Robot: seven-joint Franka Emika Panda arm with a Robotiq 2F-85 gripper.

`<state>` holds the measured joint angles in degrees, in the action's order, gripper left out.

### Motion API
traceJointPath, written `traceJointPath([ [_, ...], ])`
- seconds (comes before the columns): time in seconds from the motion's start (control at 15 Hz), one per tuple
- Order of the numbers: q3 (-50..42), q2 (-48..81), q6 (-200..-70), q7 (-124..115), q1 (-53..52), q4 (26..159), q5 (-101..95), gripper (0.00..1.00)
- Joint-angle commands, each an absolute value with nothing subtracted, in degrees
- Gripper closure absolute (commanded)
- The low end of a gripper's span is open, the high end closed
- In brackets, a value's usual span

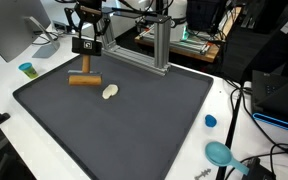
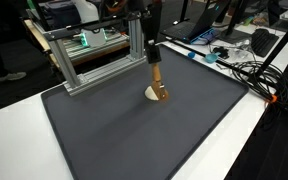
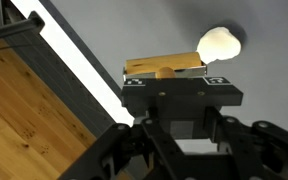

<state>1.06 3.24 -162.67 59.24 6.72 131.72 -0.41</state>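
Note:
My gripper (image 1: 85,42) (image 2: 152,50) hangs over the far part of a dark grey mat (image 1: 134,125) (image 2: 144,140). It is shut on a black marked block (image 3: 179,95) at the top of the upright handle of a wooden T-shaped roller (image 1: 84,80) (image 2: 159,88). The roller's crossbar (image 3: 164,67) hangs level, clear above the mat. A cream oval lump (image 1: 109,92) (image 2: 150,96) (image 3: 219,42) lies on the mat lower than the crossbar, apart from it. The block hides my fingertips in the wrist view.
A silver aluminium frame (image 1: 159,45) (image 2: 94,65) stands along the mat's far edge, close behind the gripper. On the white table are a small blue cup (image 1: 27,69), a blue cap (image 1: 210,121) and a teal tool (image 1: 220,153). Cables (image 2: 249,75) lie beside the mat.

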Motion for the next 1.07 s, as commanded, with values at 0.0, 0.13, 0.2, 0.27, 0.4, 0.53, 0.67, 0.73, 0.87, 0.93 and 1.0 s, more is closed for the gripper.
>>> traceJointPath([
  [0.0, 1.73, 2.42, -162.69, 62.07, 6.81, 132.58, 1.31, 0.54],
  [0.13, 2.32, 1.16, -162.69, 63.80, 6.85, 133.64, 2.17, 0.54],
  [0.2, 2.36, 0.86, -162.69, 63.90, 6.87, 133.83, 2.17, 0.54],
  [0.27, 2.35, 0.76, -162.69, 63.98, 6.94, 133.90, 2.17, 0.79],
  [0.4, 1.81, -0.63, -159.50, 66.73, 7.36, 135.11, -2.17, 0.79],
  [0.53, 0.10, -1.88, -155.48, 72.36, 6.05, 135.80, -3.18, 0.79],
  [0.67, -0.54, -3.05, -151.79, 78.22, 5.87, 136.26, -3.39, 0.79],
  [0.73, -0.88, -3.25, -150.97, 80.83, 5.74, 135.97, -4.14, 0.79],
  [0.87, -1.07, -0.28, -152.80, 76.59, 5.19, 134.88, -2.83, 0.54],
  [0.93, -1.16, -0.13, -152.80, 76.41, 5.13, 134.89, -2.82, 0.54],
  [1.0, -1.13, 0.10, -152.82, 76.31, 5.07, 134.89, -2.81, 0.54],
])
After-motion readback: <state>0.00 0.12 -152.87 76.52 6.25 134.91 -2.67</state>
